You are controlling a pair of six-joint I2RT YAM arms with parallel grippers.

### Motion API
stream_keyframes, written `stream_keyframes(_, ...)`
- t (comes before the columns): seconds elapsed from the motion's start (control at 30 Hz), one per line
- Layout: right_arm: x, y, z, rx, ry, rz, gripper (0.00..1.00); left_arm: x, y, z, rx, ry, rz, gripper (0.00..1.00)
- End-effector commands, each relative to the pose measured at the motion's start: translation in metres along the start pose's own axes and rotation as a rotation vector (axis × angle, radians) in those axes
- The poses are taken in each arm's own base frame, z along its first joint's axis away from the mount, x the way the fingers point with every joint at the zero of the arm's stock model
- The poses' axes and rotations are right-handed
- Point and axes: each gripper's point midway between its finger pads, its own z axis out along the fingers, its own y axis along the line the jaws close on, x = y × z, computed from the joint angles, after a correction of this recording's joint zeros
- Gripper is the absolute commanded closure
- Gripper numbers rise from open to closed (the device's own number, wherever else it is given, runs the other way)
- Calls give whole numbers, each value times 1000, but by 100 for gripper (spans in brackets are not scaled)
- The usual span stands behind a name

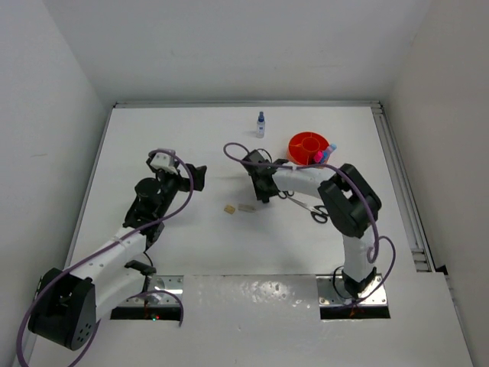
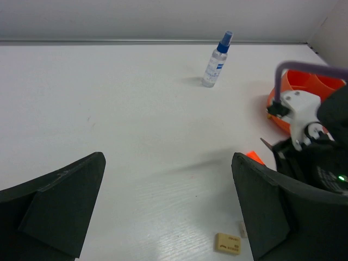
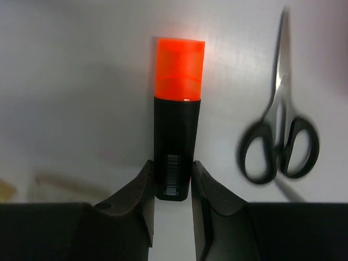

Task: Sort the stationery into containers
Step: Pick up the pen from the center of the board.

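The right gripper [image 3: 172, 173] is pinching narrowly on the black body of an orange-capped marker [image 3: 175, 122] near its tail end, so the pick-up step is in hand. I cannot tell whether the marker is lying on the table [image 1: 191, 138] or hanging just clear of it. The next move, as I judge it, is letting go of it and gripping it again, before carrying it back and rightward to the orange tub [image 1: 304, 142], where other markers [image 1: 324, 155] are already standing. That calls for tipping it upright over a free compartment while keeping clear of the scissors [image 3: 280, 142] lying just beside it. Only the right wrist view is showing the grip itself. From above the gripper is hiding the marker, but that view is giving the route to the tub, two erasers [image 1: 237, 207] near the gripper and the bottle [image 1: 260, 124] toward the far edge. The left wrist view is showing the left gripper [image 2: 167, 159] spread wide around nothing, well apart from the tub.
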Motion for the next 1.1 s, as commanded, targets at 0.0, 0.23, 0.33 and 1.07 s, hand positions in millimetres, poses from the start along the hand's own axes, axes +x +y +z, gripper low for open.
stream_keyframes(0.0,31,2,-21,-84,34,-59,100,-12,1,-2,5,-62,-18,1)
stream_keyframes(0.23,29,2,-15,-101,82,-94,73,-13,-7,-3,52,-65,-27,1)
stream_keyframes(0.33,13,4,-9,-105,68,-94,63,-14,-7,-5,51,-72,-27,1)
stream_keyframes(1.07,-30,12,-9,-200,26,-69,100,-19,-8,-7,60,-87,-16,1)
